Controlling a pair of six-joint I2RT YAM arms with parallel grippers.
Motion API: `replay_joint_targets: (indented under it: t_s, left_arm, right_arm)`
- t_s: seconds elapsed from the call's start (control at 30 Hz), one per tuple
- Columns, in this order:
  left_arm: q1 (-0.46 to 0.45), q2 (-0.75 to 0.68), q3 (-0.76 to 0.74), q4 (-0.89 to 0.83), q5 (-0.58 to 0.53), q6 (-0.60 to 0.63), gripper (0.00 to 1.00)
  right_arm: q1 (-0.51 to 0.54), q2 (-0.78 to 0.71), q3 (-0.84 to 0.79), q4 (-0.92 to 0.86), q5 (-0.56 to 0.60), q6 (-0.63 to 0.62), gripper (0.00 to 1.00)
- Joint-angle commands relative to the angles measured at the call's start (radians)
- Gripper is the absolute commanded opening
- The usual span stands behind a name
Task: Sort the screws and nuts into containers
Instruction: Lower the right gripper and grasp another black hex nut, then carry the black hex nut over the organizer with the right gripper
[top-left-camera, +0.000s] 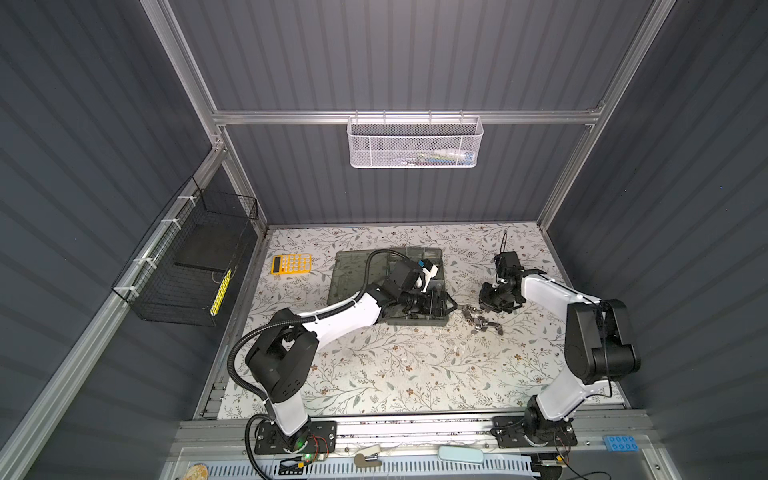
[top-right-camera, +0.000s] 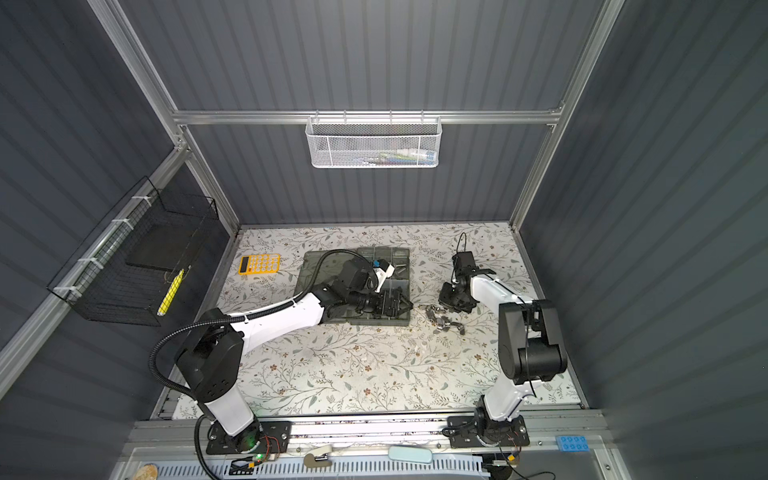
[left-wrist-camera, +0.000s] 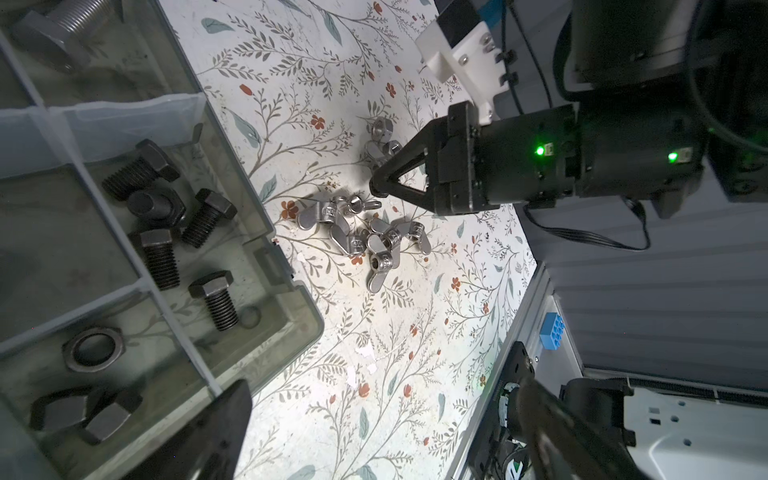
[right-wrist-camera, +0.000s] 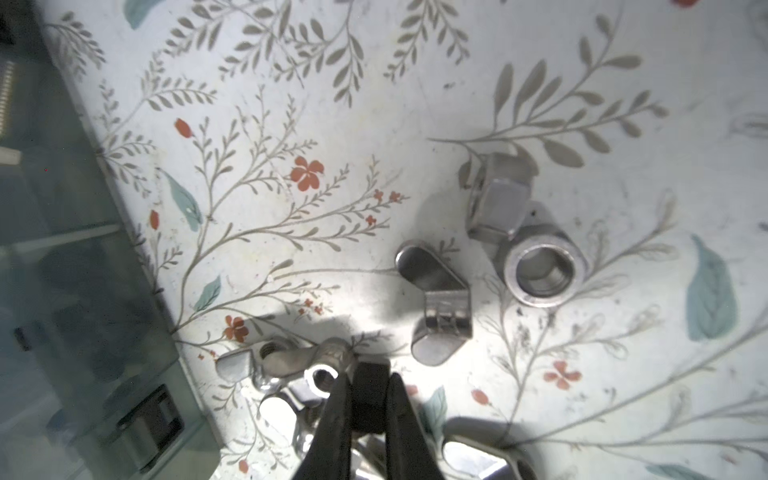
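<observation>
Silver wing nuts (left-wrist-camera: 365, 232) lie heaped on the floral table beside the organizer case (top-left-camera: 419, 320); the same nuts (top-left-camera: 478, 320) (top-right-camera: 444, 320) show in both top views. Two silver hex nuts (right-wrist-camera: 540, 270) lie just past the heap. My right gripper (right-wrist-camera: 368, 370) (left-wrist-camera: 379, 189) (top-left-camera: 484, 308) points down at the heap's edge, shut on a small black piece; whether it is a nut or a screw I cannot tell. One of the containers holds black screws (left-wrist-camera: 178, 232), and its neighbour holds black nuts (left-wrist-camera: 95, 374). My left gripper (left-wrist-camera: 374, 428) (top-left-camera: 446, 305) hangs open and empty at the case's near right corner.
The case's flat lid (top-left-camera: 353, 274) lies open to the left. A yellow calculator (top-left-camera: 291, 264) sits at the far left of the table. A white mesh basket (top-left-camera: 413, 141) hangs on the back rail and a black wire basket (top-left-camera: 187, 270) on the left wall.
</observation>
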Motion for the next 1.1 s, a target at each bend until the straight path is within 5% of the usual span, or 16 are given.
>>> replay_joint_targets:
  t_s: [0.0,0.47,1.07]
  left_arm:
    - [-0.002,-0.024,0.028,-0.034,-0.014,0.034,1.00]
    - [0.030,-0.103,-0.015,-0.054,-0.043,0.037,1.00]
    - [0.161,-0.350,-0.258,-0.014,-0.002,-0.048,1.00]
  right_arm:
    - [-0.002,-0.041,0.037,-0.041,-0.010,0.001,0.09]
    - [0.053,-0.127,0.104,-0.083,-0.093,0.040,0.08]
    - [0.319,-0.057,0.233,-0.083,-0.099,0.129,0.06]
